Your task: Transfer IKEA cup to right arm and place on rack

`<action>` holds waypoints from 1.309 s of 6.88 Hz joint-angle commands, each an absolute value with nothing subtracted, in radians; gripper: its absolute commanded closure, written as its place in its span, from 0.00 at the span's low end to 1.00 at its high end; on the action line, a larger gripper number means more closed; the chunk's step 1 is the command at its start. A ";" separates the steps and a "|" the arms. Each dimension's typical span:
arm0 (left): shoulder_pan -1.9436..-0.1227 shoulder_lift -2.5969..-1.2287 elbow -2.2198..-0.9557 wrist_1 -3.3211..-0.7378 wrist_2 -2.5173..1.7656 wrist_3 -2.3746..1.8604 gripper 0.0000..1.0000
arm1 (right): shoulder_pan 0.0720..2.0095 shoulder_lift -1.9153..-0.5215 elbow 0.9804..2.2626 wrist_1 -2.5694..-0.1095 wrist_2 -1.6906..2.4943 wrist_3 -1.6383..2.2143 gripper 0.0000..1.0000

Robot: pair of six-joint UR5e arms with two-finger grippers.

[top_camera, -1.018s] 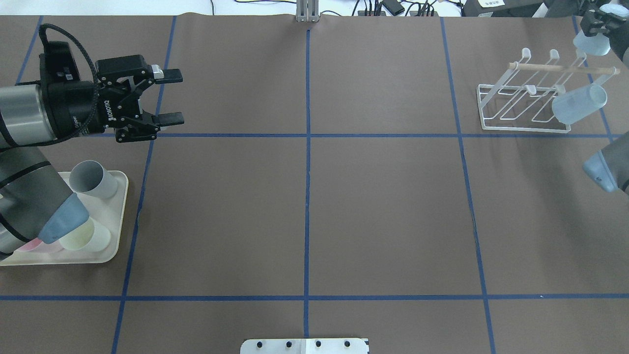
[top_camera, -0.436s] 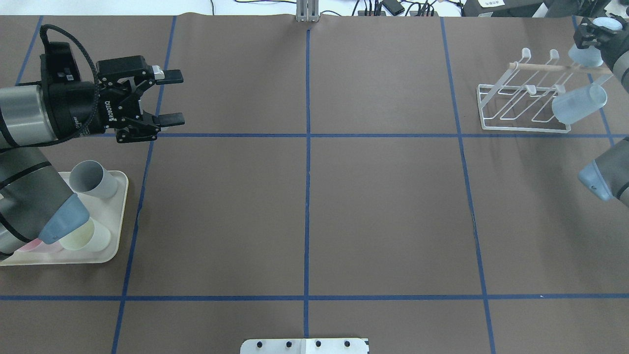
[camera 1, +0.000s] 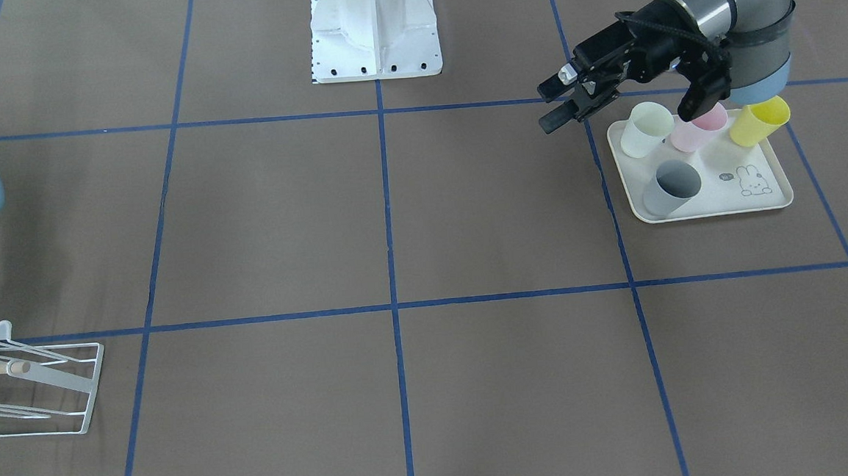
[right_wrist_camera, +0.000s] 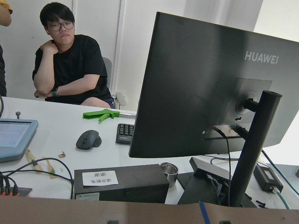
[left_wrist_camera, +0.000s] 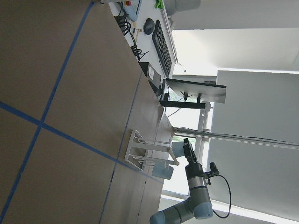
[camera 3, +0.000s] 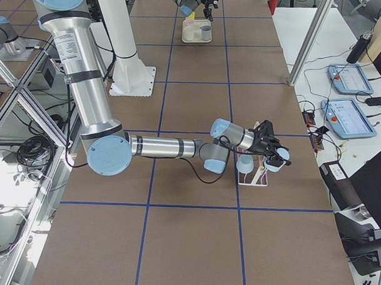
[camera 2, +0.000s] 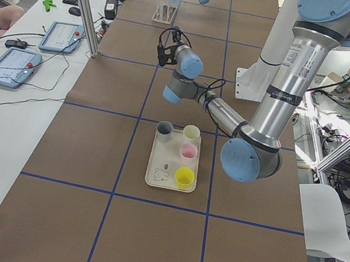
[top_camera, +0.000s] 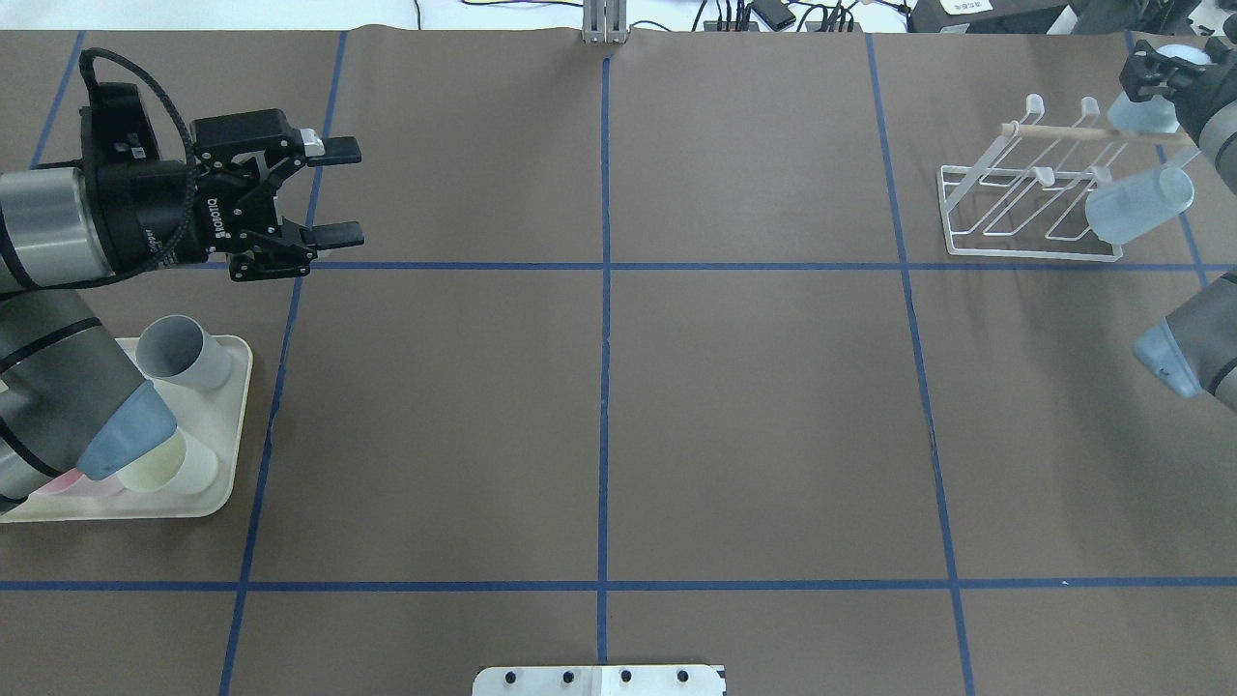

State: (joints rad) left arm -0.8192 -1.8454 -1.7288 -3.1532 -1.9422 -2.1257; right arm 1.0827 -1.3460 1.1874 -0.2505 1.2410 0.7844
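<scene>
I log: right end effector (top_camera: 1150, 87), opening around IKEA cup (top_camera: 1145, 116), has sunk toward rack (top_camera: 1015, 217) prongs this past second. Placement imminent, I judge; left end effector (top_camera: 359, 191) apart, idle.

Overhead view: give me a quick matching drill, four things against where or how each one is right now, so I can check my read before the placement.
Things:
1. left gripper
2. right gripper
3. grey cup
4. racked blue cup

States:
A. standing on the cream tray
B. hung tilted on a prong of the rack
C. open and empty, over bare table
D. opening around a second blue cup, at the rack's far end

Pairs: 1-C, 2-D, 3-A, 4-B.
</scene>
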 commanded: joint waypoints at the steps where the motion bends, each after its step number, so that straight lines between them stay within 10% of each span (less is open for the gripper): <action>1: -0.818 -1.845 -1.729 -3.152 -1.942 -2.125 0.00 | 1.083 -1.353 1.186 -0.221 1.256 0.747 0.00; 9: -1.175 -1.715 -1.758 -2.858 -2.390 -1.498 0.01 | 1.339 -1.365 1.586 -0.601 1.891 0.802 0.00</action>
State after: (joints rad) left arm -1.1136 -1.7580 -1.7551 -2.9075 -2.3277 -1.6528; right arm 1.3354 -1.3600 1.5015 -0.5062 1.8364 0.7673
